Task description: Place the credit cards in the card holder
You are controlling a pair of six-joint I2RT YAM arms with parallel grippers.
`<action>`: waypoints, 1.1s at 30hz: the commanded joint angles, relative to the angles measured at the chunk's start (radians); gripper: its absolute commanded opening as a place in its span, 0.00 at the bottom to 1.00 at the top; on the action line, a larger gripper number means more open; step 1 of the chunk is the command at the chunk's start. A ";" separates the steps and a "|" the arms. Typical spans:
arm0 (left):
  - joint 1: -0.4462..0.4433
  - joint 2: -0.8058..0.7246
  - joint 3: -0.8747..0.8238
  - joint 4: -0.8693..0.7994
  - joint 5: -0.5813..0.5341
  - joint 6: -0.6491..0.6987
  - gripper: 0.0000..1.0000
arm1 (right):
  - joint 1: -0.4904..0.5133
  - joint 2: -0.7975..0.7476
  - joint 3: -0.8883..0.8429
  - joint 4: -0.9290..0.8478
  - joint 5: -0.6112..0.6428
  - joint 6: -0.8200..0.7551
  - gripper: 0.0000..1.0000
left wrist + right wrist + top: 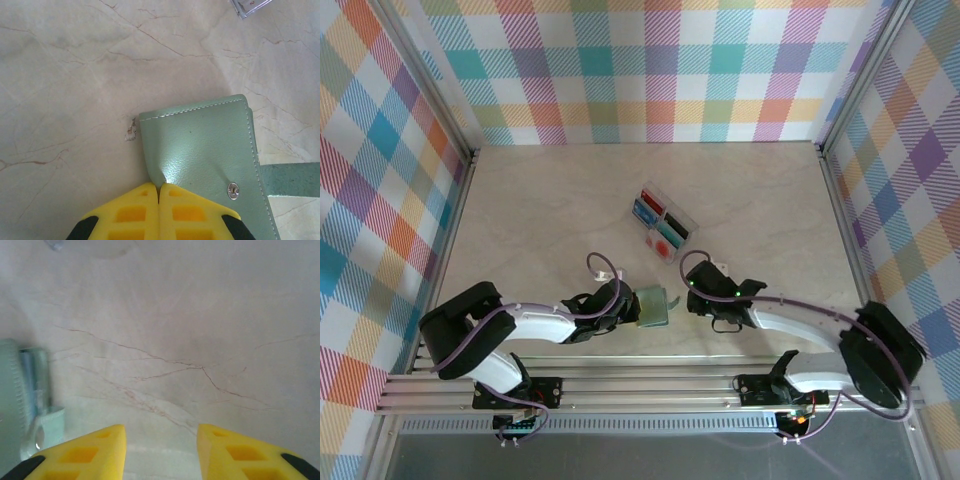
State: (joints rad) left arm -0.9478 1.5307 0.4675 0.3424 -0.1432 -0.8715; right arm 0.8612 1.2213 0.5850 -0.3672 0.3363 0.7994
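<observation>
Pincers: left pincer (159,186) clenched on the wallet (200,150), yellow fingertips pressed together on its near edge, leather puckered at the pinch; wallet lies flat on the table (550,200), closed, snap (233,190) facing up near my fingers; its green strap, unfastened, sticks out sideways past the wallet's right edge, its far end out of frame; right pincer (160,432) released, jaws apart, nothing between them, bare table under it; in the top view the wallet sits near the front edge, between my two pincers, left one touching it, right one just beside it and not touching; in the right wrist view the wallet shows at the left border, edge-on, too blurred for detail; tray (692,225) is clear plastic, set diagonally farther back, well apart from the wallet; cards (645,210) lie inside the tray: red, blue, dark, teal, another red; exact count hard to tell.
</observation>
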 commanded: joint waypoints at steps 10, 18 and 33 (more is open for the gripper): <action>-0.017 0.085 -0.027 -0.071 -0.008 0.000 0.00 | 0.075 0.065 0.165 0.128 -0.352 -0.091 0.39; -0.029 0.067 -0.040 -0.075 -0.019 -0.007 0.00 | -0.020 0.216 0.140 0.232 -0.433 -0.054 0.46; -0.032 0.048 -0.053 -0.085 -0.030 -0.011 0.00 | -0.022 0.288 0.105 0.283 -0.499 -0.087 0.41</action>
State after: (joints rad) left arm -0.9691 1.5246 0.4541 0.3702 -0.1677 -0.8749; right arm 0.8326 1.4952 0.6861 -0.0967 -0.1444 0.7238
